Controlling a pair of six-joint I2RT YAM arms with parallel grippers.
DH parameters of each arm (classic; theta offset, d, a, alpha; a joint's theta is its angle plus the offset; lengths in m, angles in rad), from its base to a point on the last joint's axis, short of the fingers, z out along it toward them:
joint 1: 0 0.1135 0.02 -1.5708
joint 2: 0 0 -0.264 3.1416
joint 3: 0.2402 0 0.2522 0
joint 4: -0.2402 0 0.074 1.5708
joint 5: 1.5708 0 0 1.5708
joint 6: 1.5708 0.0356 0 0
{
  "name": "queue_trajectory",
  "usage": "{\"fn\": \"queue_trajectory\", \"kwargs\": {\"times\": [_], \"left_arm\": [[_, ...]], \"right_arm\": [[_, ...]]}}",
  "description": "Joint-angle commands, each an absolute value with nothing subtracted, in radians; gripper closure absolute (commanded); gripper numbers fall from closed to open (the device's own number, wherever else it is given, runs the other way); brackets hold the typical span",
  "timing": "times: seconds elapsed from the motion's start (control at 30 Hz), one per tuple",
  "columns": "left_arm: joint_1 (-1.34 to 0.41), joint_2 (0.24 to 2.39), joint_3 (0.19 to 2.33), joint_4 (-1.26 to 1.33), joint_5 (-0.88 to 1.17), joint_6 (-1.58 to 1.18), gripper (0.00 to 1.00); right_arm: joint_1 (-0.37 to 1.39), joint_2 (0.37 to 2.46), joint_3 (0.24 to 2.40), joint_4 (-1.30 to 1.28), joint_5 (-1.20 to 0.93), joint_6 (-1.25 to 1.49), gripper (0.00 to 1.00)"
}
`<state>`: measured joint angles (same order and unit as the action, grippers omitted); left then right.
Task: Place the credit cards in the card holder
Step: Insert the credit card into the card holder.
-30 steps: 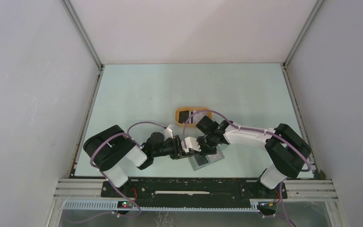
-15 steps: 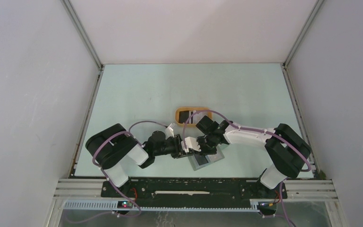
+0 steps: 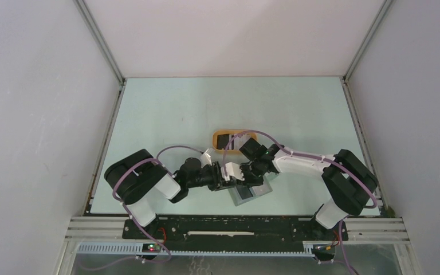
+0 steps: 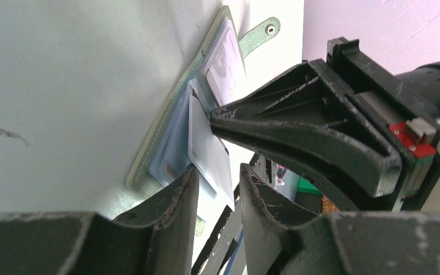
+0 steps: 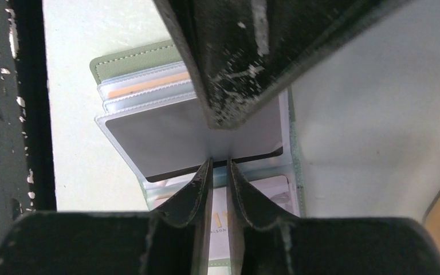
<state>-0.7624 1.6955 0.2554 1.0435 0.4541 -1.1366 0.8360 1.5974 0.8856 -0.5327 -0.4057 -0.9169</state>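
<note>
The grey-green card holder (image 3: 252, 193) lies open near the table's front edge, its snap tab (image 4: 262, 33) pointing right. A grey credit card (image 5: 172, 137) sits partly inside a clear sleeve of the card holder (image 5: 132, 64). My right gripper (image 5: 218, 162) is open by a narrow gap, its tips at the card's near edge with nothing between them. My left gripper (image 4: 217, 172) is open too; the card's (image 4: 207, 150) lower corner reaches between its fingers and rests against one. Another whitish card (image 5: 272, 189) and a tan one (image 5: 149, 85) lie in other sleeves.
An orange oval tray (image 3: 222, 139) stands just behind the two grippers, with cards in it that I cannot make out. Both arms (image 3: 303, 163) meet over the card holder. The frame rail (image 3: 235, 226) runs along the near edge.
My right gripper's jaws have parted slightly from shut and its wrist has shifted a little back. The left arm has edged to the right. The card holder has not moved.
</note>
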Motion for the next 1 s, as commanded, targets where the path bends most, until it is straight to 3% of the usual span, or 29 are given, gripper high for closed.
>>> {"fn": "queue_trajectory", "kwargs": {"times": [0.0,0.33,0.73,0.97], "left_arm": [[-0.757,1.686,0.296,1.060,0.475,-1.135,0.63],[-0.756,1.681,0.354,1.015,0.506,-1.123,0.63],[-0.780,1.751,0.550,0.826,0.565,-1.070,0.62],[-0.789,1.809,0.623,0.775,0.577,-1.060,0.60]], "right_arm": [[0.778,1.550,0.903,-0.542,-0.427,-0.907,0.77],[0.575,1.434,0.907,-0.638,-0.653,-0.956,0.76],[0.306,1.369,0.979,-0.680,-0.942,-0.808,0.78],[0.227,1.339,1.018,-0.706,-1.002,-0.761,0.76]]}}
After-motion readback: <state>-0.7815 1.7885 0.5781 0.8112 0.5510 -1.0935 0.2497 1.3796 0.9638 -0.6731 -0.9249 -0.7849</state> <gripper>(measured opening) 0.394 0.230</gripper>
